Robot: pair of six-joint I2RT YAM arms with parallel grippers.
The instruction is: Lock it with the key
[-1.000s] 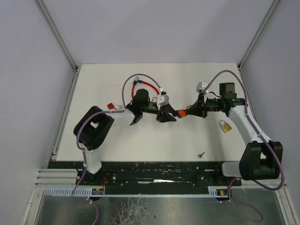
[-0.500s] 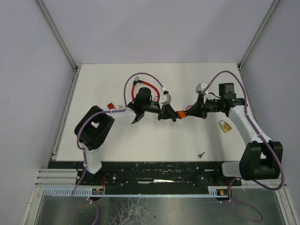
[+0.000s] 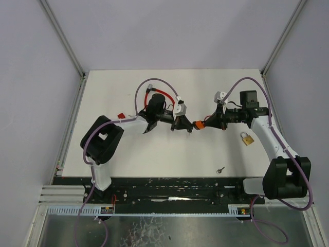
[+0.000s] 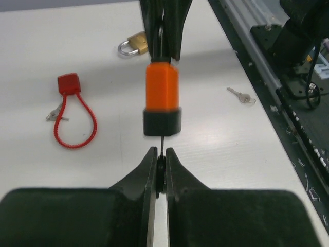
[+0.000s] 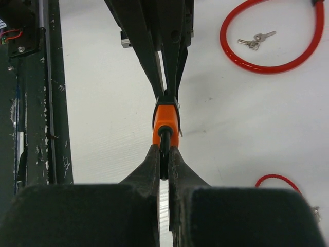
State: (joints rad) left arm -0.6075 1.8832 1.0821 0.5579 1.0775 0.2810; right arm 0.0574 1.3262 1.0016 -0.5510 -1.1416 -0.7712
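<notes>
white table (image 3: 154, 149): brass padlock (image 3: 248, 138), loose key (image 3: 221, 169), small red cable lock (image 4: 69, 83), large red cable loop (image 5: 267, 69).

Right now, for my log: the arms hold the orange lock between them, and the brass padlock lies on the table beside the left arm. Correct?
No. The brass padlock lies on the table beside the right arm, not the left; the top view shows it. The orange lock is indeed held between the arms.

— Where is the orange lock (image 3: 198, 124)?
— Just 3 o'clock of the centre of the table (image 3: 128, 154), raised, lying level. It has a boxy orange body, with a black cap facing 9 o'clock.
— And the key (image 4: 162, 145)?
— A thin dark blade sticking straight out of that cap's middle.
</notes>
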